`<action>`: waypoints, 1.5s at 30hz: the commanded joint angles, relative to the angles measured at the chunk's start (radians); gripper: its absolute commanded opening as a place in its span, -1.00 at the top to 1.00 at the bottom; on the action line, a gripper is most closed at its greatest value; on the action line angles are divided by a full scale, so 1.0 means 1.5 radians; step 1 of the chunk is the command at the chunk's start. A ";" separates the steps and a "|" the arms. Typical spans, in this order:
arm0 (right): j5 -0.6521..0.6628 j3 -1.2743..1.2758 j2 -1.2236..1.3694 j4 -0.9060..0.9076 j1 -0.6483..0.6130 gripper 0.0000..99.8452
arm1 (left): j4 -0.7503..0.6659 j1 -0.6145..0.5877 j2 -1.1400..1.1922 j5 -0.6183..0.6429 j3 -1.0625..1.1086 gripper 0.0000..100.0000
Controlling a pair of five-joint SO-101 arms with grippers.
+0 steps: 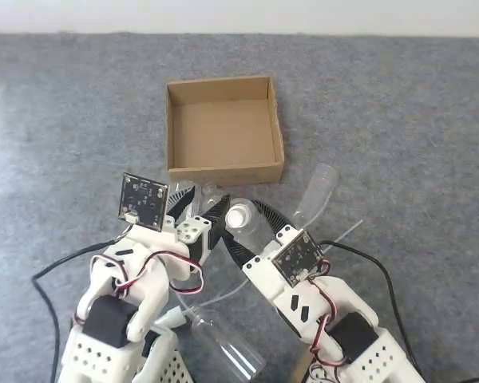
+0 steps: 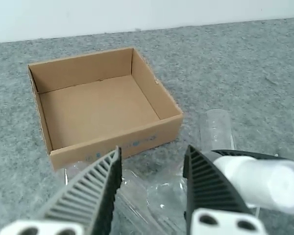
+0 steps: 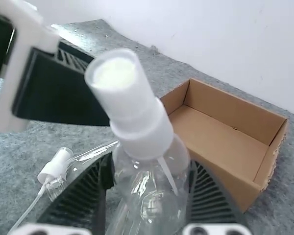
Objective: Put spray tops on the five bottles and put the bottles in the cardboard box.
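At 6 o'clock in the high view, closest to the arm bases, an uncapped bottle (image 1: 223,347) lies on its side on the grey desk (image 1: 399,120). Its open neck points toward 10 to 11 o'clock, between the two arms.

Farther out, the right hand (image 1: 239,219) is clenched on a held bottle (image 3: 147,193). Its black ribbed fingers (image 3: 83,200) press the clear body from both sides, just under the shoulder. A white spray top (image 3: 132,107) sits on the neck, leaning a little, and its thin tube runs down inside the bottle.

Just beside that hand, at its 9 o'clock, the left hand (image 2: 152,188) is released, its two ribbed fingers partly open. One of them is close to the white spray top, but I cannot tell whether it touches. Below the left hand a clear bottle (image 1: 206,191) lies on the desk, near the closest wall of the box.

At 2 o'clock from the right hand, a second clear bottle (image 1: 318,191) lies on its side. It is angled toward 1 o'clock, near the box's closest right corner.

Farthest away, at 12 o'clock, the cardboard box (image 1: 223,128) rests flat on the desk with its open side up and its brown floor showing.
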 commanded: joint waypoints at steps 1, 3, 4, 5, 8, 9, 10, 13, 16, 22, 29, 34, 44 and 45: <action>0.009 0.015 -0.015 -0.013 0.002 0.85 | 0.011 0.010 -0.002 -0.005 -0.024 0.60; 0.010 0.015 -0.015 -0.013 0.002 0.85 | 0.009 -0.009 -0.002 -0.005 -0.028 0.60; 0.010 0.015 -0.015 -0.013 0.002 0.85 | 0.004 -0.025 -0.002 -0.003 -0.033 0.60; 0.010 0.015 -0.015 -0.013 0.002 0.85 | -0.001 -0.040 -0.002 -0.001 -0.038 0.60; 0.011 0.015 -0.015 -0.013 0.002 0.85 | -0.005 -0.079 -0.002 -0.002 -0.057 0.60; 0.011 0.015 -0.015 -0.013 0.002 0.85 | -0.004 -0.088 -0.002 -0.003 -0.064 0.60; 0.011 0.015 -0.015 -0.013 0.003 0.85 | -0.003 -0.097 -0.002 -0.004 -0.069 0.60; 0.012 0.015 -0.015 -0.013 0.003 0.85 | -0.002 -0.135 -0.002 -0.005 -0.073 0.60; 0.012 0.015 -0.015 -0.013 0.003 0.85 | -0.004 -0.196 -0.002 -0.006 -0.074 0.60; 0.013 0.015 -0.013 -0.013 0.003 0.85 | -0.002 -0.317 -0.002 -0.006 -0.058 0.60; 0.011 0.015 -0.014 -0.013 0.039 0.85 | -0.005 -0.392 -0.002 -0.006 0.006 0.60; 0.011 0.015 -0.015 -0.014 0.048 0.85 | -0.055 -0.427 -0.002 -0.006 0.070 0.60; 0.014 0.015 -0.015 -0.013 0.050 0.85 | -0.165 -0.439 -0.002 -0.006 0.164 0.60; 0.014 0.015 -0.015 -0.013 0.051 0.85 | -0.165 -0.439 -0.002 -0.006 0.165 0.60</action>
